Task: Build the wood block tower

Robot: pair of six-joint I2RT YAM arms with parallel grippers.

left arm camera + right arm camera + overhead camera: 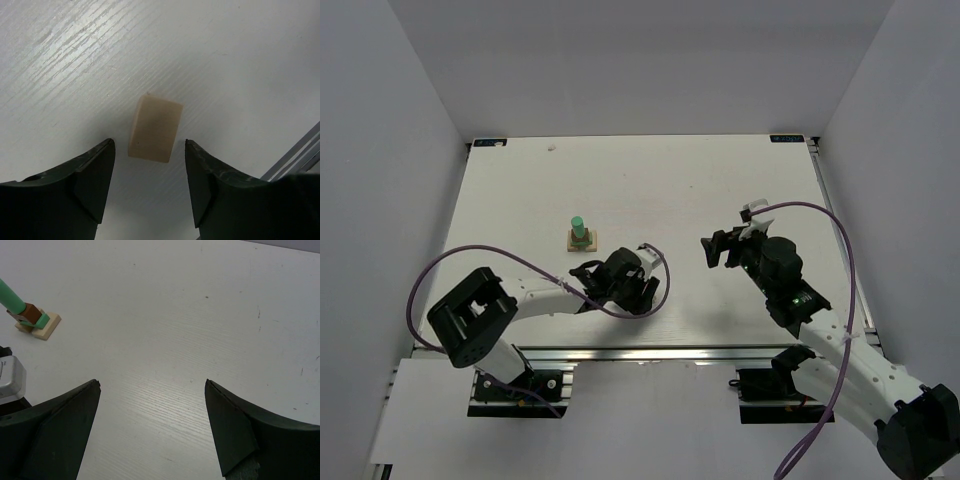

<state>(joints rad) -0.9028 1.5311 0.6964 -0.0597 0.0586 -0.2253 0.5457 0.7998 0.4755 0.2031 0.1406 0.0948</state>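
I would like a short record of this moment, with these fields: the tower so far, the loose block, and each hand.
tower: unfinished; tan base, brown cube, mint-green pieces, a green oblong on top
loose block: tan, lying on the table, apart from the tower
left hand: low over the loose block, one finger on either side, gaps on both sides, not gripping
right hand: open, over bare table, holding nothing

The partial tower is set on the table, left of centre and behind the left gripper. A loose block is laid flat between that gripper's fingers (touched by neither). The right gripper is placed well apart, to the right.
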